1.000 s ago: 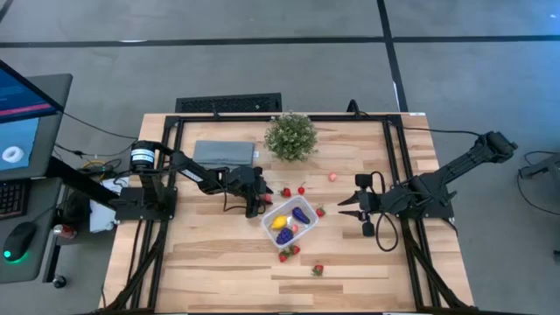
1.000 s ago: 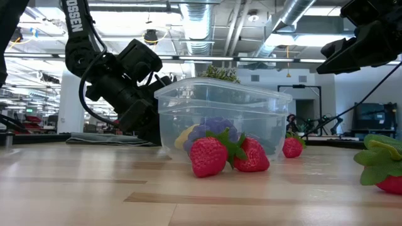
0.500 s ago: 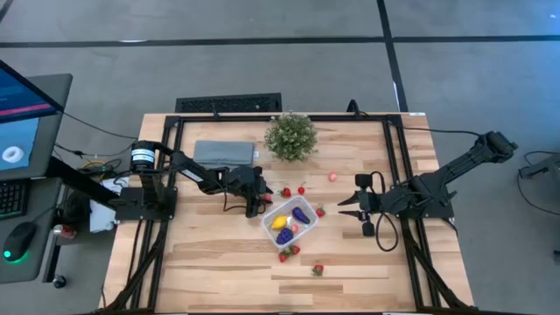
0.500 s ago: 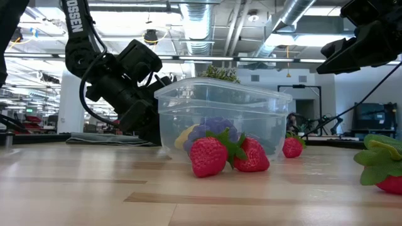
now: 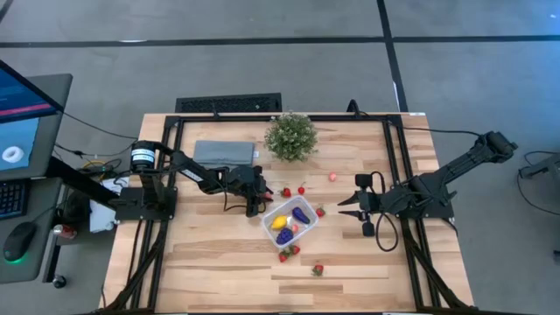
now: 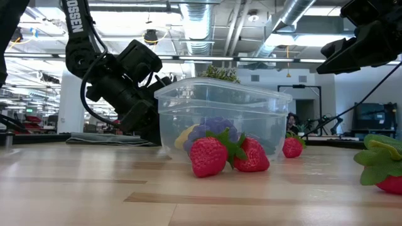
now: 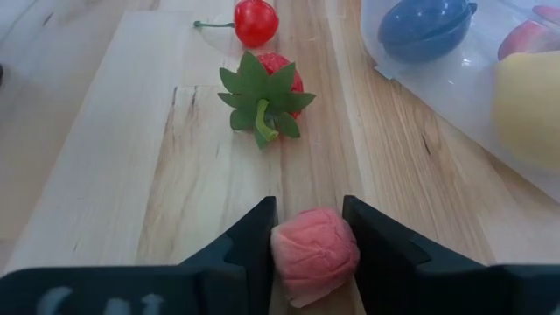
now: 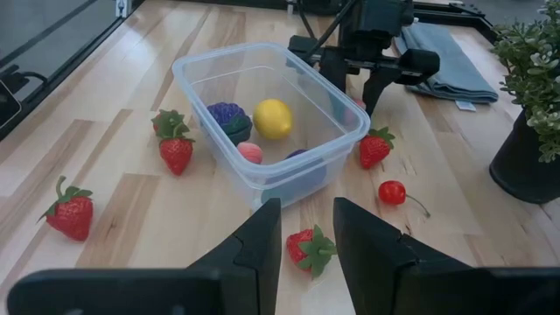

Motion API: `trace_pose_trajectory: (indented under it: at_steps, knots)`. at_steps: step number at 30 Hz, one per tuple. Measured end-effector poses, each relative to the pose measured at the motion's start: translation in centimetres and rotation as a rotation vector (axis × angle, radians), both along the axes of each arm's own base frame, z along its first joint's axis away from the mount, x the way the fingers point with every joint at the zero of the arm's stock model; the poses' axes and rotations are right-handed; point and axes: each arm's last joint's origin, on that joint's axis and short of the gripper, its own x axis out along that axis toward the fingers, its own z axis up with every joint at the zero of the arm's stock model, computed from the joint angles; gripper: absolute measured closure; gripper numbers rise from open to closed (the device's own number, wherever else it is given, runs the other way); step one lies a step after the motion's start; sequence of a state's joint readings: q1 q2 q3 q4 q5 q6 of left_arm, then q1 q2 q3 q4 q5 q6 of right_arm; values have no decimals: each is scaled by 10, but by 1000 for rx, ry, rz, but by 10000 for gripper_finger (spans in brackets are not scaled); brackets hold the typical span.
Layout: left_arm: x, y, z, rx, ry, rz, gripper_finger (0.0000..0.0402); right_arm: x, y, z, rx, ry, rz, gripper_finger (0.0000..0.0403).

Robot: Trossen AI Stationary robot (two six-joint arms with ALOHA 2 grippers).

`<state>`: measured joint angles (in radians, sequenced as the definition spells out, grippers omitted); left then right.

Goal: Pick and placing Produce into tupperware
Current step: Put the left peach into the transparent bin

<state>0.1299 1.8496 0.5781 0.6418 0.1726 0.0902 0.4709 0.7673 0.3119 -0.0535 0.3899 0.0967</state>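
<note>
The tupperware point(image 5: 290, 220), a clear box, stands mid-table and holds a yellow piece point(image 8: 273, 118), dark purple pieces point(image 8: 226, 116) and a pink one. My left gripper point(image 5: 259, 205) sits just left of the box, shut on a small pink-red piece point(image 7: 313, 255). Beyond that piece lie a strawberry point(image 7: 262, 87) and a cherry point(image 7: 255, 22). More strawberries lie near the box point(image 5: 287, 254), point(image 5: 318, 269), point(image 5: 320, 211). My right gripper point(image 5: 343, 206) hangs above the table right of the box, its fingers close together with nothing between them. My left gripper pinches the pink-red piece by its two opposite sides point(image 7: 280, 249) between the two fingers point(image 7: 254, 241). The fingers come from the table's left, slanting down. The piece sits upright between them, down at the wooden top.
A bushy potted plant point(image 5: 290, 136) stands at the far middle and a folded grey-blue cloth point(image 5: 225, 153) lies far left. A small pink piece point(image 5: 332, 176) lies right of the plant. Black frame rails point(image 5: 395, 166) run along the table's sides.
My left gripper has shut on the pink-red piece without moving from its place beside the box. The piece has stayed where it lay. Nothing else has moved.
</note>
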Motion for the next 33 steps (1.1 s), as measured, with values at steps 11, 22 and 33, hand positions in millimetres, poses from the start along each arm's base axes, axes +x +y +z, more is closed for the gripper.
trace_pose_trajectory:
  at_steps: [11,22,33]
  knots:
    - [0,0,2,-1,3,-3,289,0,0,0,0,0,0,273]
    - [-11,-1,37,55,5,15,289,0,0,0,0,-1,-2,273]
    - [-29,-13,96,117,-125,8,290,0,0,0,1,-2,-2,273]
